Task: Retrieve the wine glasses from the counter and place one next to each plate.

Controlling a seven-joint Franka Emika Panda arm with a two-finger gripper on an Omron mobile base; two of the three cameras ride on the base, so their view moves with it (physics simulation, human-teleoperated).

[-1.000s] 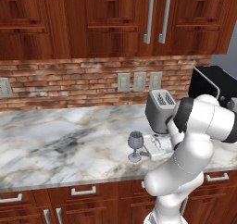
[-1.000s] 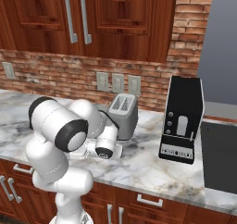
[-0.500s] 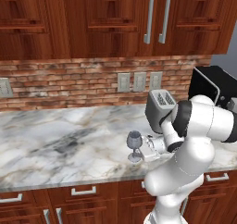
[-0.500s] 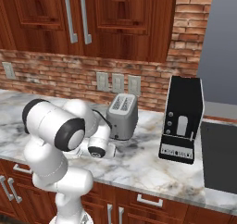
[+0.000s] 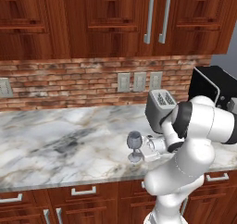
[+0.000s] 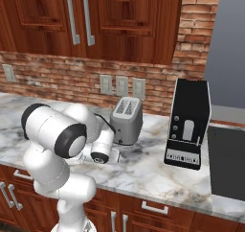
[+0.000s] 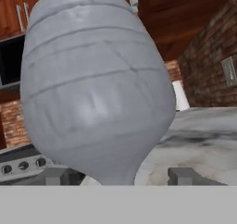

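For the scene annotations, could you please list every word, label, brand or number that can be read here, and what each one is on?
None can be read.
Coffee machine: a white strip of marks along its lower front, too small and blurred to read.
Toaster, wine glass, wall outlets and counter: no writing shows.

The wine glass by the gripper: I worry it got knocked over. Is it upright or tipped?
Upright. The wine glass stands on its foot on the counter, bowl above stem; in the hand view the bowl tapers downward.
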